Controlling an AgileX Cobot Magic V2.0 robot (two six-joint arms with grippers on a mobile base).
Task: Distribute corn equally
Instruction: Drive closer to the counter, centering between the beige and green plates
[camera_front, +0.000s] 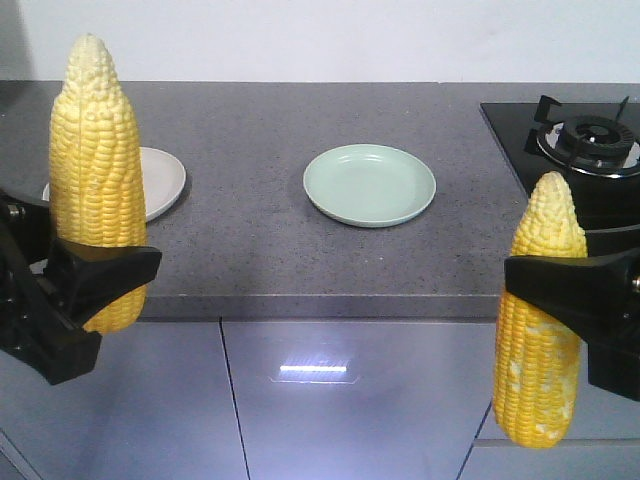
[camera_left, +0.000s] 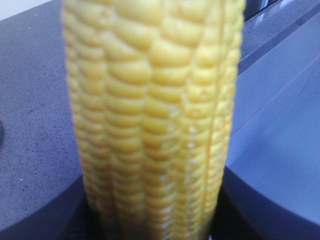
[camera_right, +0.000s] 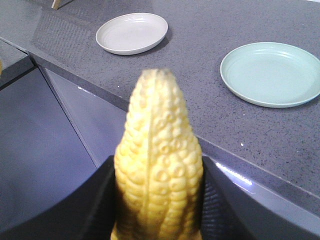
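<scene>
Two yellow corn cobs stand upright, tips up, one in each gripper, in front of the counter edge. My left gripper (camera_front: 95, 280) is shut on the left corn cob (camera_front: 95, 170), which fills the left wrist view (camera_left: 155, 115). My right gripper (camera_front: 560, 285) is shut on the right corn cob (camera_front: 545, 350), seen close with its pale tip up in the right wrist view (camera_right: 160, 165). A white plate (camera_front: 165, 180) sits on the counter at the left, partly behind the left cob. A pale green plate (camera_front: 370, 185) lies at mid-counter. Both plates hold nothing.
The dark grey speckled counter (camera_front: 260, 240) runs across, with glossy cabinet fronts (camera_front: 330, 400) below its front edge. A black gas hob with a burner (camera_front: 590, 140) sits at the back right. The white plate (camera_right: 132, 32) and green plate (camera_right: 272, 72) show beyond the right cob.
</scene>
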